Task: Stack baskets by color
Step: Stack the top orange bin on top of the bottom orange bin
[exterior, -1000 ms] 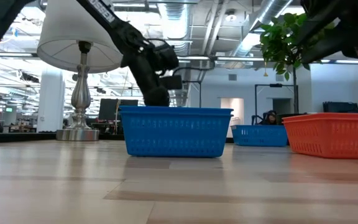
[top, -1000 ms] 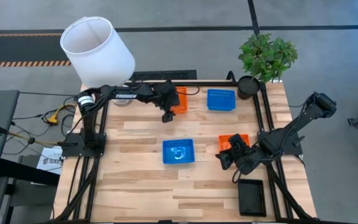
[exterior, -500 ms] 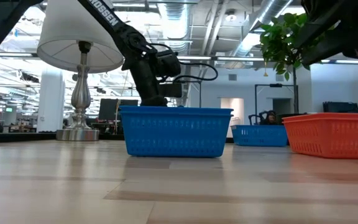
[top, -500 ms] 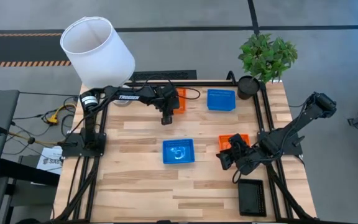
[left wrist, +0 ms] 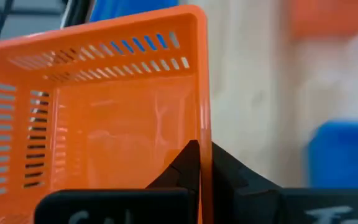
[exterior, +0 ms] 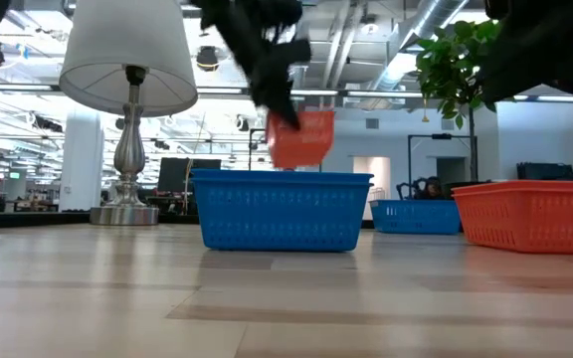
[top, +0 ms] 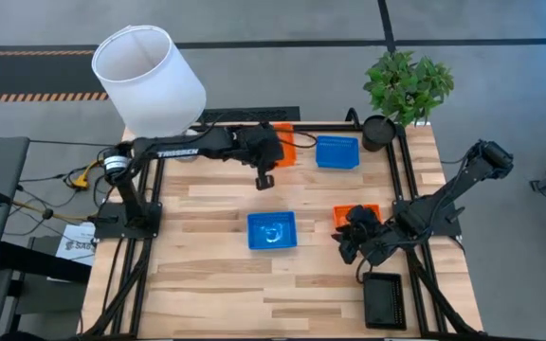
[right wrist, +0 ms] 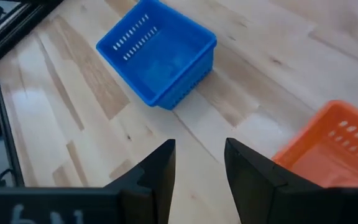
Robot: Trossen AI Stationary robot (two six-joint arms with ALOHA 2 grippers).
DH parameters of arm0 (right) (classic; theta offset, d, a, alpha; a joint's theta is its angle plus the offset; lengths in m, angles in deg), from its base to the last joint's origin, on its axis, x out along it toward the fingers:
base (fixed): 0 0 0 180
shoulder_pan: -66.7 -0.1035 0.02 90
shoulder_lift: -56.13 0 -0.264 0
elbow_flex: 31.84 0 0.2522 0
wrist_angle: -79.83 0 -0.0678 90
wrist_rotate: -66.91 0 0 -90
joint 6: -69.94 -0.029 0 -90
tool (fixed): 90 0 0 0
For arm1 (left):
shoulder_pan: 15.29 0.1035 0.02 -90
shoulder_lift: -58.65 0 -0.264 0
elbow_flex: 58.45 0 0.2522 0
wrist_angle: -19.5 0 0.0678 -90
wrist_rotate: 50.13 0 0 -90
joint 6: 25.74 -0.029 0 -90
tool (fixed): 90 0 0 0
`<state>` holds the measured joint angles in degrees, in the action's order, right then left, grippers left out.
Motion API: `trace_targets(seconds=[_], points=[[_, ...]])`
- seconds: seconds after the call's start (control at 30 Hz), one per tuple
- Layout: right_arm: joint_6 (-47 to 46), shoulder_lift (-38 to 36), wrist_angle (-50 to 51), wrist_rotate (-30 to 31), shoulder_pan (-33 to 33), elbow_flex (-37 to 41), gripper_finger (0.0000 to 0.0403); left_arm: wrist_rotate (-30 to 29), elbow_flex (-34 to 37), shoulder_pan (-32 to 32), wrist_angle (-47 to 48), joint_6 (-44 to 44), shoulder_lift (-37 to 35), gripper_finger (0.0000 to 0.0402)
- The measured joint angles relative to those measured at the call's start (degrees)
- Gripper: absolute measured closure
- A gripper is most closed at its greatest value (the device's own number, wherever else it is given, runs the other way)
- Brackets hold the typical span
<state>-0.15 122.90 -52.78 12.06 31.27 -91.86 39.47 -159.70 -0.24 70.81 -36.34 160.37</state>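
My left gripper [top: 273,163] is shut on a red-orange basket [top: 290,150] and holds it in the air over the table's far middle; the low view shows this basket [exterior: 303,138] above the blue one. A blue basket [top: 272,232] stands on its base at the table's centre, and another blue basket [top: 337,152] stands at the far right. My right gripper [right wrist: 201,167] is open and hovers beside a second red-orange basket [top: 358,214], touching nothing. A black basket [top: 384,300] lies at the near right. My left gripper pinches one side wall [left wrist: 202,134] of the red-orange basket at its rim, one finger [left wrist: 186,163] inside the basket and the other [left wrist: 227,169] outside. The fingers slant down from the table's left. The basket hangs below them, tilted and clear of the table.
A white-shaded lamp [top: 150,78] stands at the far left corner and a potted plant [top: 401,90] at the far right corner. A black frame rail [top: 406,170] runs along the table's edges. Bare wood lies at the near left.
My left gripper has shut on the red-orange basket's wall, then risen and moved toward the table's right edge. The basket, which stood on the table at the far middle, is now lifted clear and tilted.
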Motion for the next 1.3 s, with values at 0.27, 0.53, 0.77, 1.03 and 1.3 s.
trace_targets(seconds=[0.27,0.53,0.77,1.03,1.3], points=[[6.2,-12.9,6.3,5.5,-1.9,0.0,0.0245,-1.8,-0.8,-13.9,-13.3,11.9,-0.3,0.0401],[22.6,-25.1,2.5,7.5,-1.8,-0.1,0.0258,2.8,-0.5,-19.8,-17.7,-4.5,3.9,0.0402],[54.5,-26.9,-7.4,-9.2,-0.7,-1.8,0.0258,8.4,-0.4,-21.7,-11.3,-17.6,4.3,0.0401],[63.5,-16.8,-0.5,-15.9,4.6,-10.9,0.0257,10.6,-0.5,-21.7,-10.8,-18.1,4.3,0.0401],[71.0,-3.8,16.9,-29.9,13.4,-21.0,0.0228,11.4,-0.5,-21.7,-9.7,-21.1,4.3,0.0401]])
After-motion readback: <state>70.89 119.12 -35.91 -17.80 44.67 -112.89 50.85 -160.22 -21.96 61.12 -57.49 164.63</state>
